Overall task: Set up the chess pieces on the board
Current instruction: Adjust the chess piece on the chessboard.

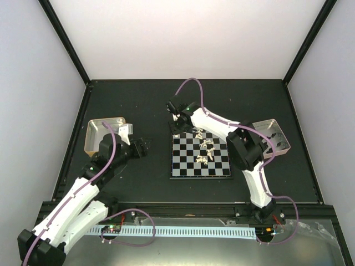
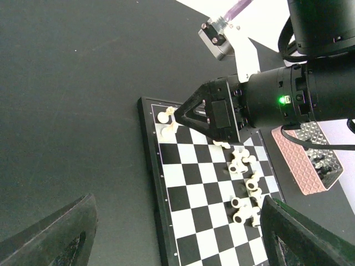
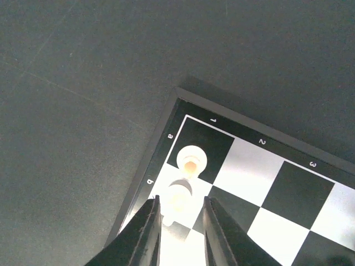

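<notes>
The right gripper (image 3: 179, 213) sits at the far-left corner of the board (image 1: 183, 167), fingers narrow around 1 cream piece (image 3: 178, 195) beside a 2nd piece (image 3: 191, 157). I cannot tell if they pinch it. More chess pieces (image 1: 205, 149) lie heaped mid-board. The left gripper (image 1: 145, 146) hangs wide and empty.

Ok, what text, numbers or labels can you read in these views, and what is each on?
"a": on the board rim, beside the corner square holding a white chess piece.
"b": same rim edge, next square along.
"1", "2", "3": along the adjoining rim edge, starting from that corner.
The board's rim marks in the top and left wrist views are too small to read.
No other text or brand is legible.
</notes>
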